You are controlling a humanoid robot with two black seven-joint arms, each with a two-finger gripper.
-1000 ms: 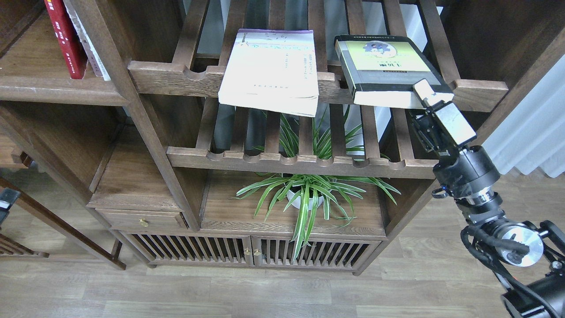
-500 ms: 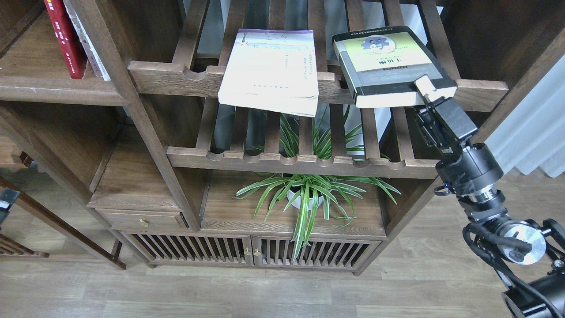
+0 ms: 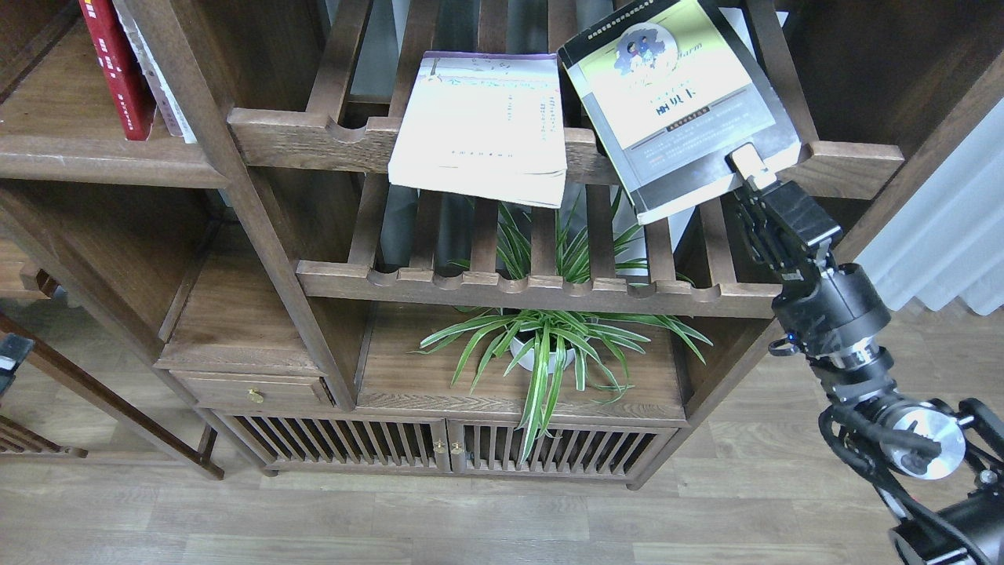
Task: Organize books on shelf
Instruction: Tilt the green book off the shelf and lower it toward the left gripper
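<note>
Here, my right gripper (image 3: pixel 751 166) is clamped on the lower right corner of the black-and-yellow-green book (image 3: pixel 674 102), one pale finger (image 3: pixel 749 163) lying flat on the cover; the other finger is hidden beneath it. The book is tilted, its top end turned toward the upper left, its near corner hanging out past the front rail of the upper slatted rack (image 3: pixel 565 149). Its upper left corner sits just beside the top right corner of the thin white book (image 3: pixel 482 118), which lies flat on the same rack with its purple strip at the far end and its near edge overhanging the rail. At far left, the red book (image 3: pixel 116 71) stands upright on the solid plank shelf (image 3: pixel 102 161), with a paler volume (image 3: pixel 157 78) leaning against it. Below the lower slatted rack (image 3: pixel 541 286), a spider plant (image 3: pixel 549 345) in a white pot spreads its leaves over the cabinet top. The tip of my left gripper is at the left edge of the frame.
</note>
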